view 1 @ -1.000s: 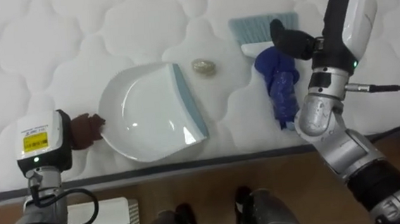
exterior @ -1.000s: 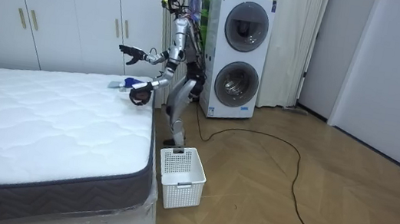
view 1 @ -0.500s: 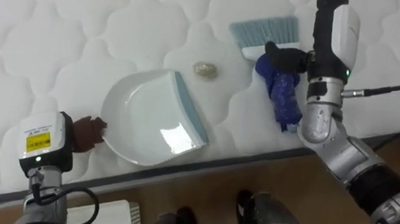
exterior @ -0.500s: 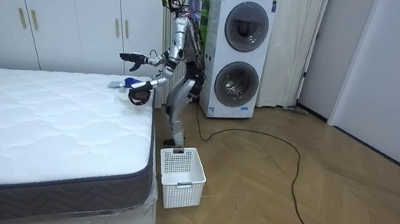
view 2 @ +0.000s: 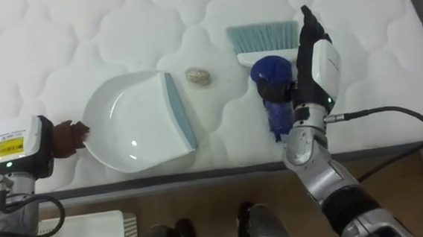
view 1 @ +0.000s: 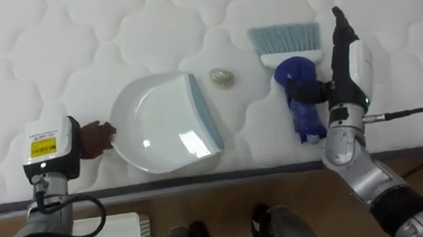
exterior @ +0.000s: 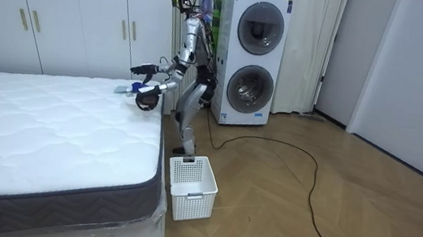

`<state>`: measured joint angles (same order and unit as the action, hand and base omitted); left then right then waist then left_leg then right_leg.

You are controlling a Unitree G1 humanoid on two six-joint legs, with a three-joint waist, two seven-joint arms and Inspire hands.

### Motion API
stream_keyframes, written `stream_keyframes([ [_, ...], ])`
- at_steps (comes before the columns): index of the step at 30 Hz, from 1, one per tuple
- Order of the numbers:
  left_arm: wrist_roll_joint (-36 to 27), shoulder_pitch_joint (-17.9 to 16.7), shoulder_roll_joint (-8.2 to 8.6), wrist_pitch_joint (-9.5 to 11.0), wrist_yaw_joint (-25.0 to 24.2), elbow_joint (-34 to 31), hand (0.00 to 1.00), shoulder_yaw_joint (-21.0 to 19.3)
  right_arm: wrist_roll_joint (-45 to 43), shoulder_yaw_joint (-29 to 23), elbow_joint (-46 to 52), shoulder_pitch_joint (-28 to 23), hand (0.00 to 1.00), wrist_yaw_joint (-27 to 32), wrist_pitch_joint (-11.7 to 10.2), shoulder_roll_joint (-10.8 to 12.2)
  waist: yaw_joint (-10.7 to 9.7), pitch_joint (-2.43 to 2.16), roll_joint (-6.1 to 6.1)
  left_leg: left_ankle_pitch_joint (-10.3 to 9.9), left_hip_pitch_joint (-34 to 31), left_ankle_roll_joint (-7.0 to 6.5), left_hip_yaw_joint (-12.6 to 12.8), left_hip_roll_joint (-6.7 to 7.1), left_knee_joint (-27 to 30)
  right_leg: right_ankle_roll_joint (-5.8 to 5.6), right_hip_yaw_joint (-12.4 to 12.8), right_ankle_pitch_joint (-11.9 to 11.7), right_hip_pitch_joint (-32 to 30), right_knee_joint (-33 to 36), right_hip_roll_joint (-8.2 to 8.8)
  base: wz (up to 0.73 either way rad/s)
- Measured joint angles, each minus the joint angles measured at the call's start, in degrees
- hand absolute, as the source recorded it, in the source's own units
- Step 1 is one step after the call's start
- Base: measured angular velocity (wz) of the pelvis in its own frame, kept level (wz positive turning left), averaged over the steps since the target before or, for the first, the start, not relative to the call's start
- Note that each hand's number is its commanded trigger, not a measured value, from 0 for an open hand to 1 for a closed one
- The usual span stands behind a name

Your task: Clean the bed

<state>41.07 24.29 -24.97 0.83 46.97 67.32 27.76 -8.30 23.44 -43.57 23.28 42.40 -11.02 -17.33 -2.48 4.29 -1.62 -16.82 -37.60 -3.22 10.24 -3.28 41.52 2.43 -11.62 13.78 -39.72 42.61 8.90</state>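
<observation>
Robot at the bed's near edge, dustpan and brush laid either side of one scrap.

Nearest, the left hand [view 1: 93,139] sits at the rear of a white plastic dustpan with a grey-blue lip [view 1: 160,126], which lies flat on the white quilted mattress [view 1: 79,38] close to its edge; whether that hand grips cannot be told. Right of the dustpan, the right hand [view 1: 307,93] hovers open beside the dark blue handle of a hand brush with pale blue bristles [view 1: 284,37], bristles pointing away from the robot. Between the dustpan's lip and the brush, a little farther in, rests a small beige crumpled scrap [view 1: 221,77], touching neither. The mattress around the dustpan looks clean and smooth.
</observation>
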Motion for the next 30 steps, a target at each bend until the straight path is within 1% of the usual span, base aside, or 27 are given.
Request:
stream_keyframes([
  [4,-0.09,0.69,0.01,0.09,0.00,-0.01,1.00,-0.64,1.38,0.11,-1.56,-0.02,0.00,-1.84,0.04,0.34,0.42,0.02,-0.18,0.00,-0.71,0.00,-0.41,-0.10,0.13,0.05,-0.51,0.02,-0.32,-0.16,-0.08,0.05],
  [10,-0.09,0.86,0.00,0.41,-0.08,-0.01,1.00,-0.64,2.10,0.09,-3.39,-0.60,0.00,-3.37,0.73,0.92,0.95,-0.01,-1.03,0.00,-1.23,0.01,-0.98,-0.04,0.12,-0.01,-1.19,0.18,-0.26,-0.57,0.05,0.03],
  [13,-0.05,1.15,0.00,0.40,-0.08,-0.02,1.00,-0.64,3.26,0.10,-3.40,-0.99,0.00,-4.64,1.16,0.97,0.98,-0.02,-1.07,0.00,-1.59,0.00,-1.03,0.00,0.11,-0.14,-1.30,0.31,-0.44,-0.63,0.09,0.01],
  [19,0.22,1.44,-0.01,0.20,-0.09,-0.15,1.00,-0.64,4.57,0.11,-4.89,-0.98,0.00,-6.85,1.33,1.27,1.12,-0.02,-1.07,-0.01,-1.96,-0.01,-1.05,-0.05,0.08,-0.19,-1.54,0.35,-0.58,-0.57,0.09,0.00],
  [20,0.24,1.43,-0.01,-0.01,-0.09,-0.22,1.00,-0.64,4.86,0.21,-5.37,-1.04,0.00,-7.17,2.04,1.45,1.24,0.00,-1.11,-0.01,-1.97,-0.01,-1.07,-0.05,0.07,-0.20,-1.54,0.35,-0.59,-0.67,0.08,0.00],
  [23,0.24,1.44,-0.01,-0.46,-0.10,-0.22,1.00,-0.64,6.74,0.28,-5.90,-1.06,0.00,-8.87,3.03,1.55,1.29,0.02,-1.14,-0.01,-2.09,-0.01,-1.09,-0.01,0.06,-0.19,-1.53,0.36,-0.79,-0.81,0.13,0.00],
  [28,0.22,1.42,0.00,-0.45,-0.10,-0.22,1.00,-0.63,9.38,0.12,-7.99,-0.85,0.00,-9.97,2.87,1.58,1.21,0.02,-1.15,-0.01,-2.10,-0.01,-1.11,-0.05,0.03,-0.16,-1.64,0.37,-0.73,-0.80,0.10,0.00],
  [30,0.15,1.43,0.00,-0.46,-0.10,-0.20,1.00,-0.64,10.49,-0.02,-9.22,-0.63,0.00,-10.21,2.28,1.53,1.23,0.02,-1.15,-0.01,-2.14,-0.01,-1.11,-0.06,0.05,-0.17,-1.64,0.38,-0.73,-0.77,0.12,0.00],
])
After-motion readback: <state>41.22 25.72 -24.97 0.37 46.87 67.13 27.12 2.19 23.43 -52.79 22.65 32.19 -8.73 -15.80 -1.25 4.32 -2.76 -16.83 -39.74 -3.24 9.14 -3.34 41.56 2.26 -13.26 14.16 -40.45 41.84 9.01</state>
